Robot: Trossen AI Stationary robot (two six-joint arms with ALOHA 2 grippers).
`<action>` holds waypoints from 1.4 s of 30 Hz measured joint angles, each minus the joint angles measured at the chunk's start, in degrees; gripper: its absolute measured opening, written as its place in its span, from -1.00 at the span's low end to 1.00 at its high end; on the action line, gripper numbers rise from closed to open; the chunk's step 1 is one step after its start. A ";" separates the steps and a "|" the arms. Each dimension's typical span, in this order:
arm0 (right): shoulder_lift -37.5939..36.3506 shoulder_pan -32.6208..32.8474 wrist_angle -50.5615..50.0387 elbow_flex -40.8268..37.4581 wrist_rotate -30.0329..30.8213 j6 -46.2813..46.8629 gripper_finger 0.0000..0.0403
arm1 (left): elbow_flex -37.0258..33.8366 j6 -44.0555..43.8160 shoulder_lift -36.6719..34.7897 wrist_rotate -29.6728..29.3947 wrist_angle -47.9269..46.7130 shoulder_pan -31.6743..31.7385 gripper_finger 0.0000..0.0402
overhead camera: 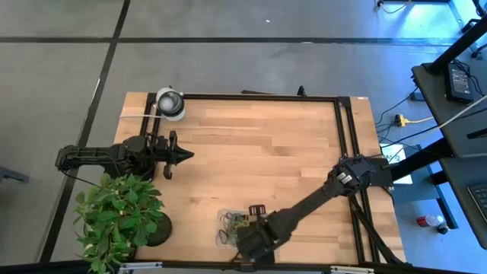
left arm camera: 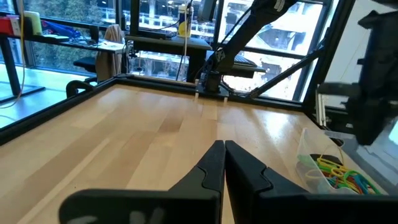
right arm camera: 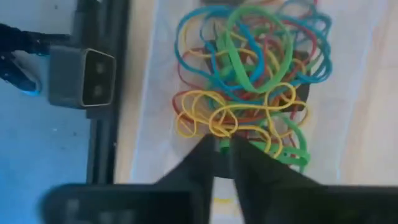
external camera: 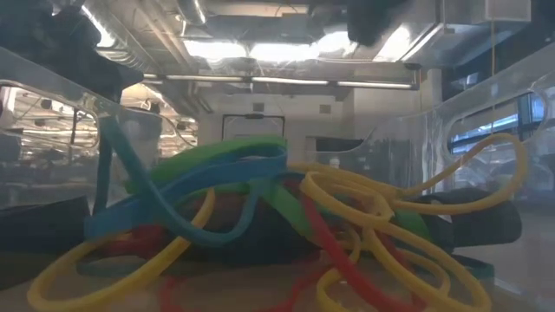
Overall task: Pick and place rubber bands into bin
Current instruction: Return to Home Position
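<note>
Right tool: the right tool (right arm camera: 219, 147) hangs directly over the bin (overhead camera: 221, 217), fingertips just above the near end of the pile. The two dark fingers are clenched with only a sliver between them, and they grip nothing.
Rubber bands: all the rubber bands (right arm camera: 249, 68) in view are inside the bin, a loose tangle of blue, green, yellow and red loops lying over one another. In the low view the pile (external camera: 260, 173) fills the picture, a broad green and a blue band arching on top and yellow loops sprawling to one side.
Bin: clear and shallow, it sits on the worktop (overhead camera: 266, 152) at the near edge. Its pale floor (right arm camera: 351, 93) shows bare on either side of the tangle.
Right arm: it reaches in across the worktop from the far right of the bin, its wrist right above the bin.
Left tool: the left tool (overhead camera: 183, 155) waits well apart from the bin, up and to the bin's left in the high view. Its fingers (left arm camera: 214, 163) are pressed flat together and empty.
Left wrist view: the bin and its bright bands (left arm camera: 339, 175) show off to the side, well beyond the fingertips.
Camera: a small grey camera box (right arm camera: 81, 78) sits on the dark rail just beside the bin.
Plant: a leafy potted plant (overhead camera: 118, 217) stands to the bin's left.
Round object: a white-and-grey round object (overhead camera: 170, 103) sits at the back corner, far from the bin.
</note>
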 joint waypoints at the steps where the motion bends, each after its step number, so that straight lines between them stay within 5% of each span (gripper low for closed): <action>1: -0.39 0.35 0.02 0.01 0.93 -0.52 -0.82 | -0.02 0.00 0.01 0.00 0.00 0.00 -0.96; 3: -1.32 0.66 -0.85 0.01 4.07 -1.27 -0.95 | -0.02 0.00 0.02 -0.01 0.01 0.00 -0.96; 12: -10.68 0.78 -2.21 -5.32 13.48 -2.72 -0.98 | -0.01 0.00 0.02 0.00 0.04 0.00 -0.96; 28: -59.45 -8.81 53.40 -75.94 9.34 -3.05 -0.99 | -0.02 0.00 0.02 0.00 0.00 0.01 -0.97; 35: -77.67 -16.59 70.73 -97.35 7.55 -5.70 -0.99 | -0.01 0.00 0.01 0.00 -0.02 0.01 -0.96; 42: -93.68 -17.12 81.09 -111.73 7.38 -5.85 -0.99 | 0.00 0.00 0.01 0.01 -0.02 0.01 -0.97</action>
